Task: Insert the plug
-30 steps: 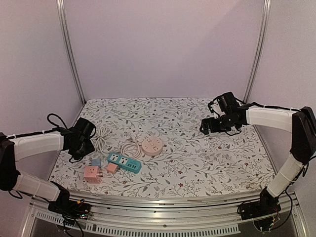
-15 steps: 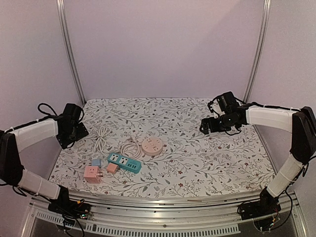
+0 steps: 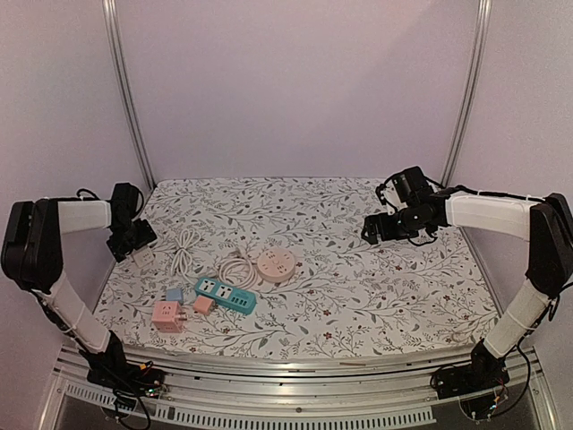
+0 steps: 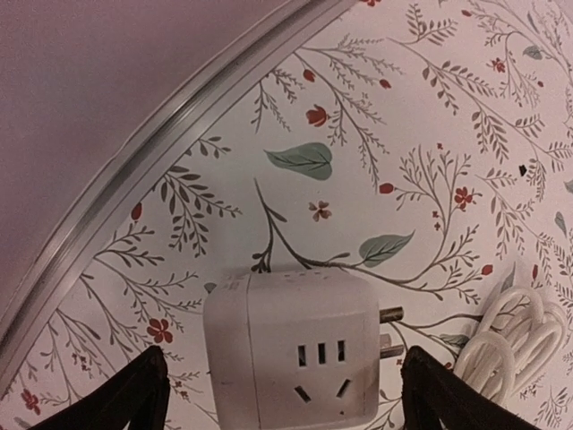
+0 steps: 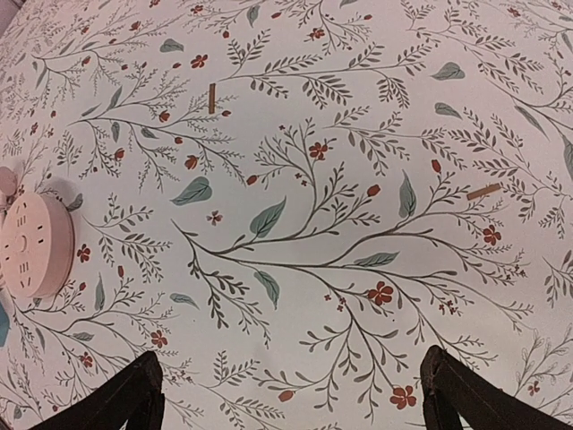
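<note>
Lower left: pink cube adapter (image 3: 166,315) beside teal power strip (image 3: 226,295).
Centre: round pink socket (image 3: 276,265), white cable (image 3: 185,246) left of it.
Left edge: left gripper (image 3: 134,240) spread wide, empty; white cube plug (image 4: 291,349) lies between its fingers, touching neither.
Right: right gripper (image 3: 376,229) spread wide, empty, above floral cloth (image 5: 295,179).

High rear camera overlooks the table (image 3: 376,296); wrist cameras peer closely down.

Left pincer (image 3: 132,240) now open, farther left, astride white adapter (image 4: 291,349).
</note>
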### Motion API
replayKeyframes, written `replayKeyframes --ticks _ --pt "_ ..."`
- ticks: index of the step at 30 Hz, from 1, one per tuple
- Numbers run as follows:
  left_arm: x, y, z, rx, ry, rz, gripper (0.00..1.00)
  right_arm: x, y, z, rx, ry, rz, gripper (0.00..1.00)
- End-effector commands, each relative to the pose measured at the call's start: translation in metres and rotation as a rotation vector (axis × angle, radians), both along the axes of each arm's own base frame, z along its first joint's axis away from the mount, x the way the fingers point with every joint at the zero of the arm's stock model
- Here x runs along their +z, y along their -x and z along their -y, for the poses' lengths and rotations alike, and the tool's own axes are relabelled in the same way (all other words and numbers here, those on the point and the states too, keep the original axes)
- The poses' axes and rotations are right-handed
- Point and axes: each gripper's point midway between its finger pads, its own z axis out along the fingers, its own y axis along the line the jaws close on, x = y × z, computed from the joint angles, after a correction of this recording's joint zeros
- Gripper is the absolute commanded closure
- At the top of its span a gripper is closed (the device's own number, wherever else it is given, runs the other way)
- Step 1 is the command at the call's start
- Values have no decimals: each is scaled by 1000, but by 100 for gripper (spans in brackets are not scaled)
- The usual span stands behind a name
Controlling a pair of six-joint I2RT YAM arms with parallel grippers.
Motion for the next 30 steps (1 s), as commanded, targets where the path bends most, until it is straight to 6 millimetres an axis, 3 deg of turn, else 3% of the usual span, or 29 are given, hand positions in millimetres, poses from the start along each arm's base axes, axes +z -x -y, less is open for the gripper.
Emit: replayKeyframes --ticks 1,5,9,13,19,23,30 --pt "-6 -9 -3 -10 18 -5 12 -3 -1 -4 12 15 -2 1" --pt "-14 -7 -4 -8 11 -27 19 -4 -3 -4 13 21 -5 1" --pt "-18 -7 -3 -14 21 -36 33 -6 -3 -5 16 24 -10 1" --pt "-14 -7 -2 -22 25 -24 47 -7 -2 -5 15 26 -13 1" --pt "4 -5 6 -55 18 16 56 -6 -2 -5 16 25 -12 1" --pt "30 -7 25 -140 -26 74 57 -6 -2 -5 19 26 -11 1" --pt "78 -16 104 -438 -46 213 59 -2 0 -6 20 14 -5 1"
